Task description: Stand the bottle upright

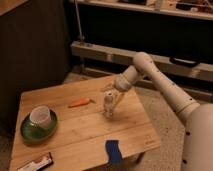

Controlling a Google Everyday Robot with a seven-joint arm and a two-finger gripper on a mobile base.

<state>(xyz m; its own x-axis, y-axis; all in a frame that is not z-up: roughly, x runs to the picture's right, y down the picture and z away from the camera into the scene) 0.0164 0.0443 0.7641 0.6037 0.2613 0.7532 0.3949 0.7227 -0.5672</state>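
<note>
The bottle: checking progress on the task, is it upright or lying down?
Upright, it appears: the bottle stands tall and narrow on the wooden table, with the pincer right beside its upper part.

Dim warm light on the table [75, 127], jaws near its middle; dark surroundings.

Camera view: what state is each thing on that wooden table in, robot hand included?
bottle: looks upright, base on the table.
gripper: down at the bottle, over mid table.
carrot: lying flat, left of the bottle, apart.
white cup: upright, mouth up, on the green plate.
green plate: flat, near the left edge.
blue cloth: lying at the front edge.
snack bar: lying flat, front left corner.
</note>
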